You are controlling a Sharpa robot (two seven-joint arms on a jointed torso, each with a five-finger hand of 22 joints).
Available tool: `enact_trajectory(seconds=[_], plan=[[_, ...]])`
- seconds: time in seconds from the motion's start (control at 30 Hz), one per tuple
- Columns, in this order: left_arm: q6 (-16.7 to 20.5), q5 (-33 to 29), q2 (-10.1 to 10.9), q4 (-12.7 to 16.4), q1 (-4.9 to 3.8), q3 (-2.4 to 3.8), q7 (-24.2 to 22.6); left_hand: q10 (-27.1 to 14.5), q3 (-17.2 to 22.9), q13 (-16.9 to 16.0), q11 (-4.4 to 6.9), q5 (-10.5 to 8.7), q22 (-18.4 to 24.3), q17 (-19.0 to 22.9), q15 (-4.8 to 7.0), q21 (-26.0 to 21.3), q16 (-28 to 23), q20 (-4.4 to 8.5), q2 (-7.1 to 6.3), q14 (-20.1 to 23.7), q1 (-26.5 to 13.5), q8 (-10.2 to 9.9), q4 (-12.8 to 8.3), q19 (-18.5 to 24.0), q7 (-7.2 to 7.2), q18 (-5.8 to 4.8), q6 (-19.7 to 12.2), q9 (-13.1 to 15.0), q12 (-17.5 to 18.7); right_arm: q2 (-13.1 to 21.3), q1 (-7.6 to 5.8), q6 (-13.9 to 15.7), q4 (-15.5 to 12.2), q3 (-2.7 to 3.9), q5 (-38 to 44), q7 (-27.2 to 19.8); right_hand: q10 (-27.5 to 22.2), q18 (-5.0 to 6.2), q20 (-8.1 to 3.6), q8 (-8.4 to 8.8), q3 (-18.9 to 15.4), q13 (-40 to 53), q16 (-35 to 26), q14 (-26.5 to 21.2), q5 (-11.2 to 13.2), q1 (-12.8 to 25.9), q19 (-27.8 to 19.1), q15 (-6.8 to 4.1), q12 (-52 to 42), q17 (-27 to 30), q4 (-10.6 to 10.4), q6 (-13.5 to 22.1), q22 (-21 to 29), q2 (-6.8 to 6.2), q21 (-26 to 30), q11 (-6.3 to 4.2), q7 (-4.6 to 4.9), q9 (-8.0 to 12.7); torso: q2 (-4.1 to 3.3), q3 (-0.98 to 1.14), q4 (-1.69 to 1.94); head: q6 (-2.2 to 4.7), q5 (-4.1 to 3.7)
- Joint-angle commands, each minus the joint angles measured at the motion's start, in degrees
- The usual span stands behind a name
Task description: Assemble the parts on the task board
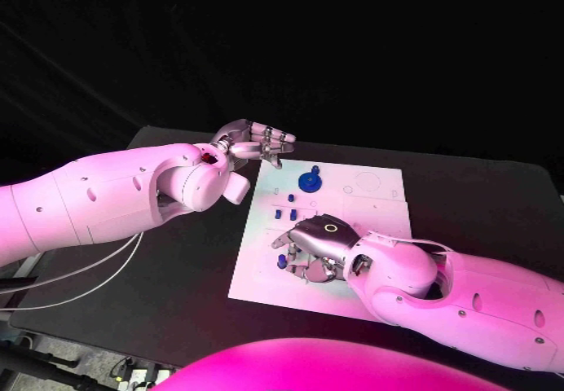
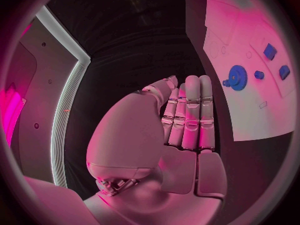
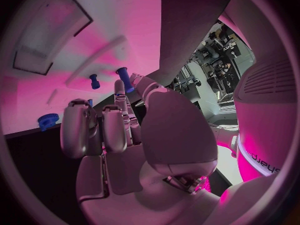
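Right hand (image 1: 315,244): fingers (image 3: 115,127) curled downward over the board's (image 1: 370,204) near-left part, a blue peg (image 3: 125,79) standing just past the fingertips in the right wrist view, long axis upright; whether pinched or merely touched, cannot tell. Second small peg (image 3: 94,81) upright just beside it, apart from the hand. More small blue parts (image 1: 286,214) in a short row near the board's left edge, between the two hands, too small to read their direction. Left hand (image 1: 253,142): fingers (image 2: 192,112) straight and pressed side by side, thumb alongside, holding nothing, hovering off the board's far-left corner over the black table (image 1: 470,187). Blue gear (image 1: 309,181) lying flat on the board near its far-left corner, face up, just beside the left hand's fingertips but apart from them; seen too in the left wrist view (image 2: 237,76) with other blue pieces (image 2: 270,51) beyond it. Board itself a white rectangle, long axis running away from the robot, tilted a little to the right.
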State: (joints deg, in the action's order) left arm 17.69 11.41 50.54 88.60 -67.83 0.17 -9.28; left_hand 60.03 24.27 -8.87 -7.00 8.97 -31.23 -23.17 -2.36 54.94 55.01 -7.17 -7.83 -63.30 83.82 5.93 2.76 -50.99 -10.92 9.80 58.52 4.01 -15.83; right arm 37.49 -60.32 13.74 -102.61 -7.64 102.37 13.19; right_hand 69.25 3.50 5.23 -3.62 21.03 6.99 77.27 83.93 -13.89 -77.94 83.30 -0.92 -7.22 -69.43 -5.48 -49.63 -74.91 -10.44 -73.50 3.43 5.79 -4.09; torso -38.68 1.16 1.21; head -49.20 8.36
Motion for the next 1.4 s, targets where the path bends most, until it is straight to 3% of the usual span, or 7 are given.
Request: enact_trajectory(seconds=[0.03,0.27,0.4,0.43,0.53,0.8,1.4], plan=[[-0.83,0.31,0.06,0.14,-0.03,0.03,-0.27,-0.39,-0.34,-0.08,0.05,-0.11,0.06,0.05,-0.07,-0.35,-0.1,-0.45,0.0,0.11,-0.4,0.03,-0.07,-0.12,-0.02,0.71,-0.38,-0.06,-0.21,2.01,-0.14,4.14,-2.24,0.38,0.11,0.86,0.12,-0.12,-0.31,0.03,-0.72,0.14,-0.41,2.03,-0.11,0.68,0.05,-0.3,0.22,0.42,-0.1,0.52,-9.73,-0.08,-0.2,-0.26,-0.01,0.08,0.05,-0.04,-0.05,0.2,-0.31],[-0.93,0.31,0.12,0.03,-0.02,0.02,-0.36,-0.41,-0.34,-0.09,0.06,-0.11,0.07,0.06,-0.07,-0.36,-0.1,-0.45,0.0,0.12,-0.37,0.04,-0.09,-0.11,-0.01,0.72,-0.39,-0.05,-0.23,11.55,-3.7,8.47,-6.77,1.22,-14.25,-0.71,5.49,0.01,-0.35,-4.26,-2.35,2.45,-0.9,1.95,0.47,1.69,-0.19,-0.23,-3.46,1.08,-0.74,-7.99,-9.51,0.4,0.76,-0.18,2.3,-1.57,0.26,-0.14,-0.14,1.27,-2.76],[-0.95,0.31,0.14,-0.02,-0.02,0.02,-0.37,-0.41,-0.34,-0.09,0.06,-0.11,0.07,0.06,-0.07,-0.36,-0.1,-0.45,0.0,0.12,-0.37,0.04,-0.09,-0.11,-0.01,0.72,-0.39,-0.05,-0.23,16.72,-5.47,7.61,-7.65,1.29,-22.33,0.08,11.01,-0.31,-0.92,-6.1,-6.02,8.08,-0.01,2.35,-0.08,5.04,0.57,-1.08,-11.27,-0.16,-2.42,-10.08,-10.12,0.39,-0.87,-1.39,1.17,-2.17,0.6,-0.35,-0.31,1.8,-4.65],[-0.95,0.31,0.15,-0.04,-0.02,0.01,-0.37,-0.41,-0.34,-0.09,0.06,-0.11,0.07,0.06,-0.07,-0.36,-0.1,-0.45,0.0,0.12,-0.37,0.04,-0.09,-0.11,-0.01,0.72,-0.39,-0.05,-0.23,18.57,-5.89,7.18,-8.0,1.26,-24.14,0.63,10.18,-0.46,-1.56,-7.29,-8.14,14.7,0.65,2.63,-2.0,5.49,0.96,-2.22,-18.18,-0.97,-2.77,-10.63,-10.45,0.84,-1.64,-2.46,-0.1,-2.8,0.69,-0.38,-0.39,1.9,-5.17],[-0.93,0.31,0.17,-0.1,-0.02,0.0,-0.37,-0.41,-0.34,-0.09,0.06,-0.11,0.07,0.06,-0.07,-0.36,-0.1,-0.45,0.0,0.12,-0.37,0.04,-0.09,-0.11,-0.01,0.72,-0.39,-0.05,-0.23,22.52,-6.47,6.23,-8.97,1.0,-26.4,2.26,9.79,-1.05,-1.83,-10.19,-12.63,42.24,2.48,3.1,-3.92,6.42,1.94,-3.01,-45.07,-3.57,-4.26,-11.18,-11.38,2.19,-3.92,-3.34,-0.82,-4.83,0.92,-0.43,-0.57,2.23,-6.85],[-0.96,0.31,0.17,-0.22,-0.01,-0.09,-0.38,-0.41,-0.34,-0.09,0.06,-0.11,0.07,0.06,-0.07,-0.36,-0.1,-0.45,0.0,0.12,-0.37,0.04,-0.09,-0.11,-0.01,0.72,-0.39,-0.05,-0.23,29.74,-6.25,4.44,-11.78,0.06,-22.66,7.91,8.2,-1.41,-2.28,-13.85,-19.34,57.31,4.4,3.48,-6.01,7.93,2.91,-2.4,-58.58,-6.34,-8.14,-9.74,-12.32,3.34,-6.29,-2.9,-0.78,-8.22,1.33,-0.5,-0.88,2.22,-9.86],[-0.98,0.31,0.52,-0.01,0.0,-0.23,-0.41,-0.41,-0.34,-0.09,0.06,-0.11,0.07,0.06,-0.07,-0.36,-0.1,-0.45,0.0,0.12,-0.37,0.04,-0.09,-0.11,-0.01,0.72,-0.39,-0.05,-0.23,28.94,-1.53,1.74,-11.27,-0.48,-15.56,14.33,8.33,-1.67,-2.29,-15.23,-24.73,59.94,5.24,3.66,-9.58,9.22,3.42,-2.44,-60.21,-7.53,-11.18,-8.8,-12.69,3.44,-7.59,-2.95,-0.89,-9.79,1.27,-0.52,-0.7,2.06,-11.15]])
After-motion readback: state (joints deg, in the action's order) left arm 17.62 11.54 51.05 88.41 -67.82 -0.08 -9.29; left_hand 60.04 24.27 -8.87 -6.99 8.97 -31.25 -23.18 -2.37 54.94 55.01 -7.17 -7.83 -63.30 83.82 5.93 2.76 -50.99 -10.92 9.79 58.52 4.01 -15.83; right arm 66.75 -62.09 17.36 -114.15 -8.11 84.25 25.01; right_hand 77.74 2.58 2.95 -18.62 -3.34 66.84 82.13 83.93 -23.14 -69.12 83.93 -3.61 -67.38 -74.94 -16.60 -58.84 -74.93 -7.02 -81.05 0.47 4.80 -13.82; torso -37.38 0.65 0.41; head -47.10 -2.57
